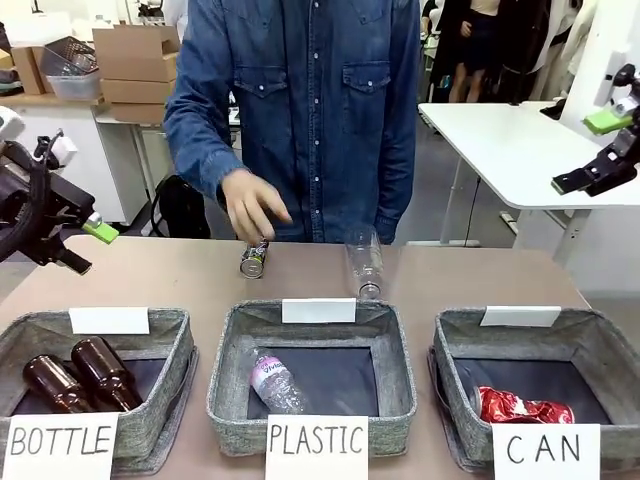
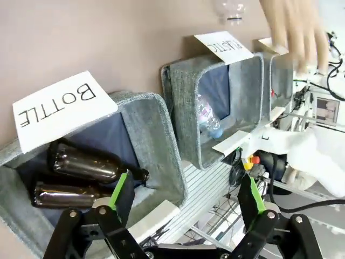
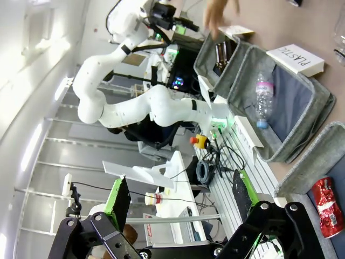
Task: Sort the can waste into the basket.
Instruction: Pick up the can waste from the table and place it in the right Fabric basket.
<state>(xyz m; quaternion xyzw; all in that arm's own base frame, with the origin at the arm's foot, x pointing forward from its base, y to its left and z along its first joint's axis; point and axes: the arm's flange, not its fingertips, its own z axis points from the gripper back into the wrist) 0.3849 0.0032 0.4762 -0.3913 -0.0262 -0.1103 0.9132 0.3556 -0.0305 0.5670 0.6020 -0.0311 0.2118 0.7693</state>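
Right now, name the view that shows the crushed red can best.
Front view: the red can lies clear in the CAN basket. Right wrist view catches it large but right at the edge; left wrist view meets that basket's wall.

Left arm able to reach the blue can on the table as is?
Probably not yet: the person's hand hangs right over the can. Otherwise the open left gripper has bare table between.

Two brown bottles [image 1: 103, 372] lie side by side in the BOTTLE basket [image 1: 172, 392].
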